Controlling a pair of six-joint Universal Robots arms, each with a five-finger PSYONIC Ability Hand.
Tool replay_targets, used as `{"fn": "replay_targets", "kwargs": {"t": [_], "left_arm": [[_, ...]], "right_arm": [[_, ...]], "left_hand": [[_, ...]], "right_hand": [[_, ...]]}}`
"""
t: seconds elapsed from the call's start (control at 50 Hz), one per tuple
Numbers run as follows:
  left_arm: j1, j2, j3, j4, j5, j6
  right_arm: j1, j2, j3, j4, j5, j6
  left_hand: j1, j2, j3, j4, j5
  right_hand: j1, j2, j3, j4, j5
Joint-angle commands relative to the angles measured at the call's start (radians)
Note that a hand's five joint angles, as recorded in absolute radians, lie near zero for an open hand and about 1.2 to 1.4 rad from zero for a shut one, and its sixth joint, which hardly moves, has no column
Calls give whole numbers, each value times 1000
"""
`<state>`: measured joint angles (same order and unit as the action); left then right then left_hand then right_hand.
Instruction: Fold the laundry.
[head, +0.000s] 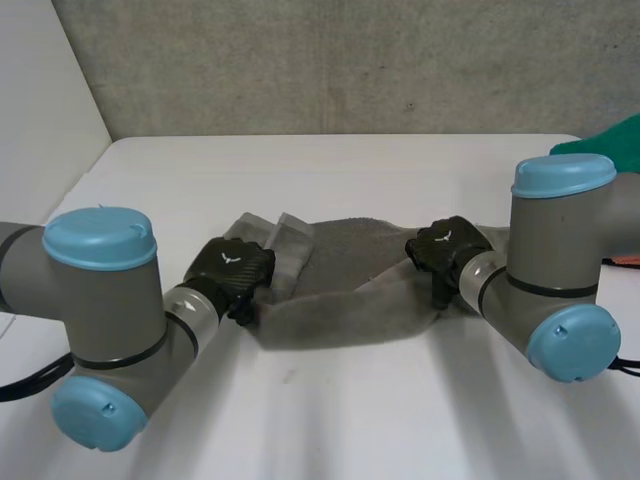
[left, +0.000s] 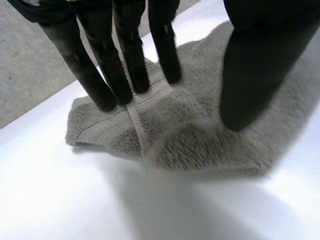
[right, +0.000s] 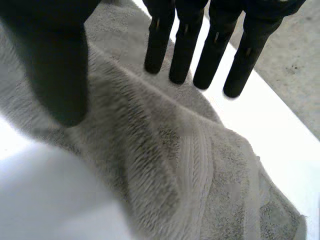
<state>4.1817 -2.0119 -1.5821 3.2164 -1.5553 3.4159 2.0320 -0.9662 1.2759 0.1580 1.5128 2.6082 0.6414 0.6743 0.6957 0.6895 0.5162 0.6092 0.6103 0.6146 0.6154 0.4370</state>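
Note:
A grey towel (head: 340, 270) lies crumpled in a long strip across the middle of the white table (head: 350, 410). My left hand (head: 232, 268) is at the towel's left end. Its straight fingers (left: 115, 75) touch the hemmed end of the towel (left: 200, 145), while the thumb (left: 255, 65) stands apart on the pile. My right hand (head: 445, 245) is at the towel's right end. There the straight fingers (right: 185, 45) point down at the far edge of the towel (right: 165, 150) and the thumb (right: 55, 60) stays clear, with a raised fold between them. Neither hand pinches the cloth.
A green cloth (head: 615, 145) lies at the table's far right edge, with something orange (head: 625, 260) behind my right arm. A grey wall stands behind the table. The table's left edge runs diagonally near my left arm.

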Motion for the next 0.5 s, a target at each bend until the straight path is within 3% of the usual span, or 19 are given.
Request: {"fn": "replay_targets", "kwargs": {"t": [0.02,0.12,0.22,0.32,0.5], "left_arm": [[58,162,31,-50,9,-46],[136,167,86,-55,61,-37],[204,93,177,-50,181,5],[228,-51,313,-56,364,130],[222,-261,474,-50,503,411]], "right_arm": [[-13,-114,-9,-3,12,62],[-48,-143,-7,15,6,-35],[-105,-141,2,49,-51,-230],[-167,-115,-4,81,-132,-362],[-203,-26,-20,83,-217,-427]], "left_hand": [[-228,-261,-282,-276,-277],[-287,-320,-341,-335,-336],[-328,-361,-382,-376,-377],[-343,-376,-397,-391,-392],[-331,-364,-385,-379,-380]], "right_hand": [[-240,-241,-246,-246,-242],[-429,-430,-434,-435,-431],[-420,-421,-425,-426,-422],[-359,-360,-364,-365,-361],[-317,-318,-323,-323,-320]]}}
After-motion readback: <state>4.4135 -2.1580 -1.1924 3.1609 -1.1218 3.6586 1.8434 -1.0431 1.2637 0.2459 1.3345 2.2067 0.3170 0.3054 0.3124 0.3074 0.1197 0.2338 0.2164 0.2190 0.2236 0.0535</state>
